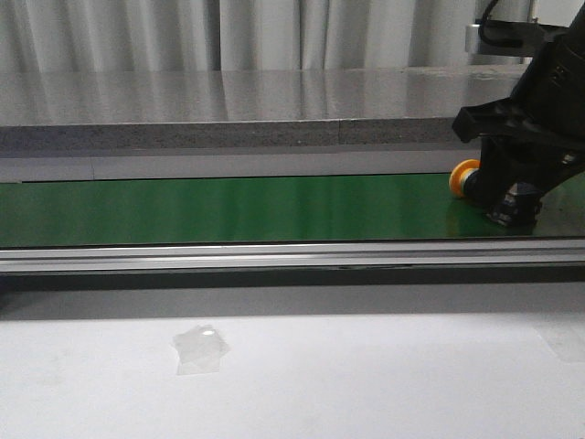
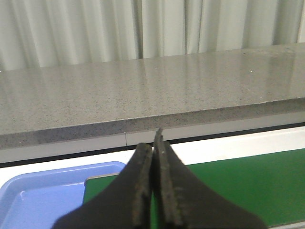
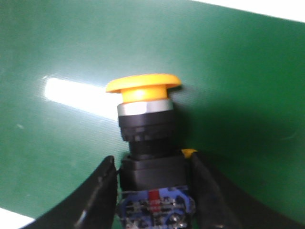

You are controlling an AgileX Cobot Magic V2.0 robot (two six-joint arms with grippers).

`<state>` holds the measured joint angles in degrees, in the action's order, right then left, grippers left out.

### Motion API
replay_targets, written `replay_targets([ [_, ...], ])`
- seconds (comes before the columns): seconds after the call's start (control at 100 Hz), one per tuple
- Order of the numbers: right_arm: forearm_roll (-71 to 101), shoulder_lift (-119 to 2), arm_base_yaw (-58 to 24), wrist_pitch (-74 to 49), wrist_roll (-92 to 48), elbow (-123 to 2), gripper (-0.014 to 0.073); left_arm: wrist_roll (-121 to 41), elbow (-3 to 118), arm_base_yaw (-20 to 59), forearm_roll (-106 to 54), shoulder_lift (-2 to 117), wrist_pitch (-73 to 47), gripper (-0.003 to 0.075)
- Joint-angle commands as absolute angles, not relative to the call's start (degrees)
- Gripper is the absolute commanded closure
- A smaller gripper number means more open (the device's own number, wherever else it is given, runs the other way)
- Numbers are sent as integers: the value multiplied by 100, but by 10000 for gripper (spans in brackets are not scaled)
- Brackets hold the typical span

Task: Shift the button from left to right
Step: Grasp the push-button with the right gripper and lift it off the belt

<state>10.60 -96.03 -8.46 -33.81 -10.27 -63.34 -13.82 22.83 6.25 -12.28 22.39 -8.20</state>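
Button transfer looks just begun. On the left, the left gripper (image 2: 153,181) idles with jaws pressed together, empty, near a blue tray (image 2: 33,200). At the green belt's (image 1: 228,208) right end, the right gripper (image 3: 151,191) clamps the button (image 3: 145,119) by its black body, so lifting, carrying and release seem left.

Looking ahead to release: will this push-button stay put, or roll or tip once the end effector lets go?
The push-button looks rigid, so it likely won't deform. It lies on its side in the right end effector, and the round yellow cap could let it pivot or roll slightly. The squarish black body should limit that. The green belt looks glossy, so it may slide.
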Motion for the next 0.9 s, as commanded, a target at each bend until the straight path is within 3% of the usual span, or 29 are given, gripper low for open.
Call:
replay_targets([
  [0.0, 1082, -9383, -843, -3584, -1108, -6604, 430, -1377, 2452, 666, -1283, 2270, -359, 740],
  [0.31, 978, -9148, -527, -4322, -1108, -7688, 430, -1377, 2452, 666, -1283, 2270, -359, 740],
  [0.89, 518, -9271, 1911, -4417, -1114, -8173, 430, -1377, 2452, 666, -1283, 2270, -359, 740],
])
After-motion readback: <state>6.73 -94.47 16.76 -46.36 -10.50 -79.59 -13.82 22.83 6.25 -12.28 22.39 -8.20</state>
